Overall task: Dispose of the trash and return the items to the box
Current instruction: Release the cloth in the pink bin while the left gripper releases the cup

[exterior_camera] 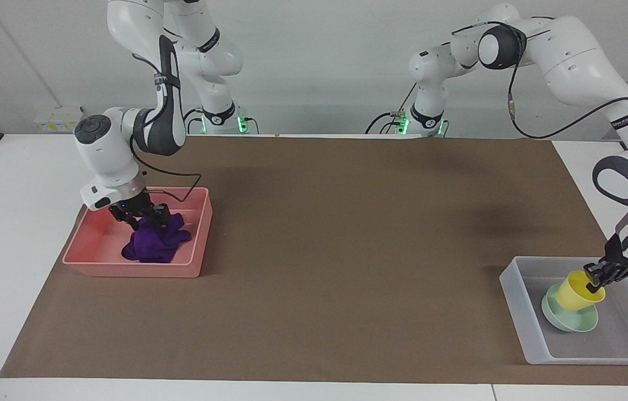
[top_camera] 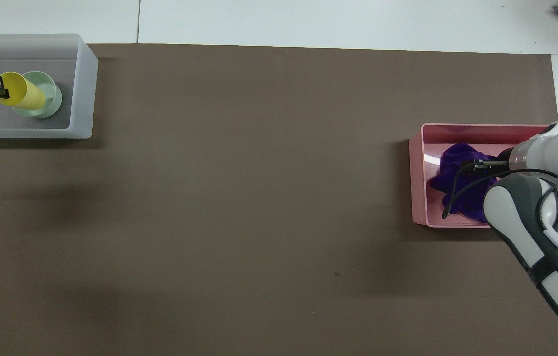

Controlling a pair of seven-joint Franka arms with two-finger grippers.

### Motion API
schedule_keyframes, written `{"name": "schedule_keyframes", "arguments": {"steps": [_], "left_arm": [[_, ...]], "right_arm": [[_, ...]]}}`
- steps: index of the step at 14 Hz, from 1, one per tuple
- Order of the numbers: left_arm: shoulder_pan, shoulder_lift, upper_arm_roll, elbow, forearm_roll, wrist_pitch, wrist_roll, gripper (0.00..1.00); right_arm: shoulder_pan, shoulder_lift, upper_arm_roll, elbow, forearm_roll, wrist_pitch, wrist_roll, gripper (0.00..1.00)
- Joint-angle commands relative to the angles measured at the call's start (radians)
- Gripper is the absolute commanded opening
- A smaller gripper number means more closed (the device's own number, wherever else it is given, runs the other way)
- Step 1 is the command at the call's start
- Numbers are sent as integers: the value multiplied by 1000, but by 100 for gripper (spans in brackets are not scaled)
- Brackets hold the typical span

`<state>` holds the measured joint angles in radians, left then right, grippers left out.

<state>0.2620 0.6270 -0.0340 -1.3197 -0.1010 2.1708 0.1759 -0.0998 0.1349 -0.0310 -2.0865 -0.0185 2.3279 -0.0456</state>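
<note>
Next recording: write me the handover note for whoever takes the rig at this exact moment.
Left tool: shut on the yellow cup's rim; cup tilted, resting in the green bowl inside the clear box.
Right tool: fingers opening, down in the pink bin at the purple cloth, which lies heaped on the bin floor.
Done: the cloth is in the pink bin.
Left: release the cup, lift both arms clear.

Colours on the brown surface (exterior_camera: 347,250)

The cloth (exterior_camera: 153,245) is deep purple, its bin (exterior_camera: 191,245) pink. The cup (exterior_camera: 573,291) is yellow, the bowl (exterior_camera: 564,322) mint green, the box (exterior_camera: 520,312) see-through whitish-grey.
</note>
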Motion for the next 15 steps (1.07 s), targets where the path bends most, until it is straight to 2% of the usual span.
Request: {"name": "schedule_keyframes", "arguments": {"steps": [1,4,7,8,9,12,14,15], "left_arm": [[8,4,-12,-7,-43,7,16,0],[3,-16,-7,-87,-55,72,16,0],[11,-27,-9,-107,-52,80,16,0],[11,-27,-9,-104,-49,78,14,10],[5,-27,-6,-101,-45,75,14,28],[0,-33,-6,-81,-40,67,19,97],[-29,-100,-6,-105,-23,67,62,100],[-40,-162,-6,-162,-22,72,74,100]], "right_arm": [[15,-26,10,95,-8,-115,22,100],[58,-55,13,187,-8,-269,113,100],[115,-112,16,190,-8,-359,208,100],[144,-124,17,190,-9,-384,245,100],[167,-133,17,197,-9,-404,272,100],[184,-130,17,311,-11,-528,273,100],[178,-130,16,396,-8,-617,248,100],[172,-132,14,429,-5,-654,222,100]]}}
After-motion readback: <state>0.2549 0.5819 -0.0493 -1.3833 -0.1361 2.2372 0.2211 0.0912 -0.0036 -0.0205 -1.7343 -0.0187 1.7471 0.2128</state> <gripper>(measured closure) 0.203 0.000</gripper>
